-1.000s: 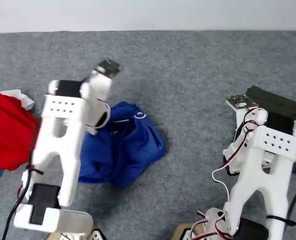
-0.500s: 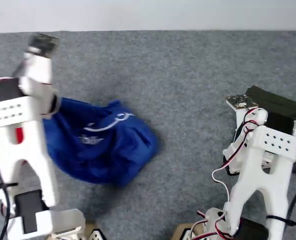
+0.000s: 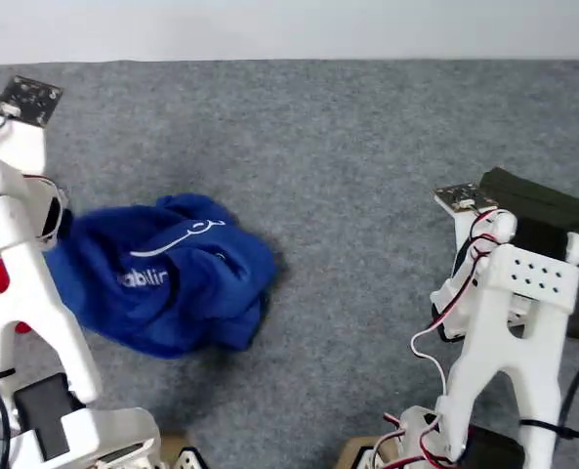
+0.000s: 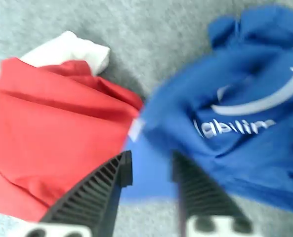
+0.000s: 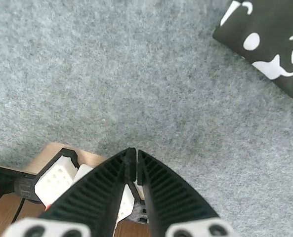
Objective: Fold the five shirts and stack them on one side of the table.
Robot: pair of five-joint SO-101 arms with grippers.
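Counting shirts: one blue shirt point(image 3: 172, 278), one red shirt point(image 4: 52, 133), one black shirt point(image 3: 548, 198).

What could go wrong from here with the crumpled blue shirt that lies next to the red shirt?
1. The crumpled blue fabric shirt lies bunched in a heap, and the left gripper is opening above one edge of it; folding it like this would likely trap wrinkles.
2. That edge lies against the red fabric shirt; a pull that way may drag the blue cloth over the red one and tangle them.
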